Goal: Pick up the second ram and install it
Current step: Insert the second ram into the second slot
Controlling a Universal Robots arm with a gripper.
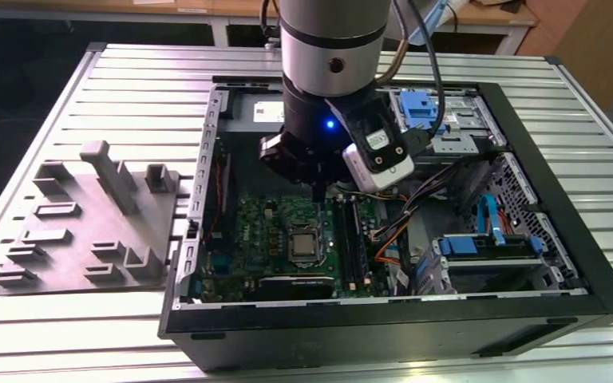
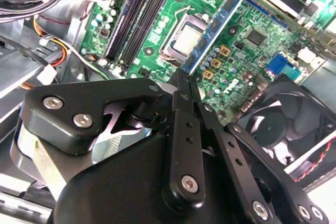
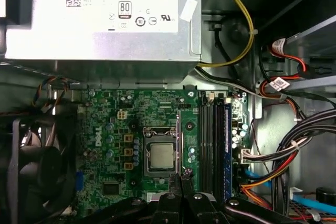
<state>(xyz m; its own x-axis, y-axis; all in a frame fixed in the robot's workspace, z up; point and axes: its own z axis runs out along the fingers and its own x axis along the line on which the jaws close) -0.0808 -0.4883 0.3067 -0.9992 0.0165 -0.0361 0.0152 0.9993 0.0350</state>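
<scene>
- Second wrist view: tool (image 2: 184, 80) closed on a ram stick, above green board (image 2: 231, 30).
- Whether second ram sits in memory slots (image 3: 210, 150): no.
- Risk: descending closed tips strike board; a half-seated stick stays unlatched.

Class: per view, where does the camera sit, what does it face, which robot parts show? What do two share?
Exterior view: off-arm, high, facing down into the computer case; arm, gripper show.
First wrist view: on arm, facing the motherboard; gripper shows.
Second wrist view: on arm, motherboard obliquely; gripper shows.
Shared: the processor socket.
</scene>
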